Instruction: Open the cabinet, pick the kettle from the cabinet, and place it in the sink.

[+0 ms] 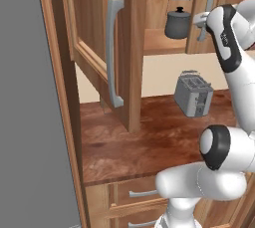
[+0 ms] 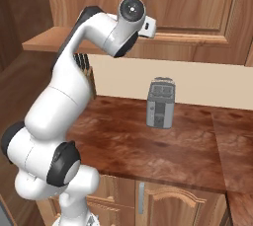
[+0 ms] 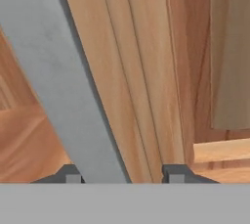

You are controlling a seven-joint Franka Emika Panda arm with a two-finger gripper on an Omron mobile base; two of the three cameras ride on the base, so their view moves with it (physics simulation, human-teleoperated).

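Note:
The cabinet has its left door swung open toward me, long grey handle facing out. Inside, the dark grey kettle stands upright on the wooden shelf. My gripper is at the grey bar handle of the right door, just right of the kettle. In the hand view that handle runs diagonally between my fingertips. It sits close to the left one, with a gap to the right one, so the gripper is open around it. The sink is out of view.
A boxy silver toaster stands on the reddish-brown counter below the cabinet, also seen as the toaster. A knife block sits behind my arm. A tall grey panel fills the left. Base cabinets with drawers lie below the counter.

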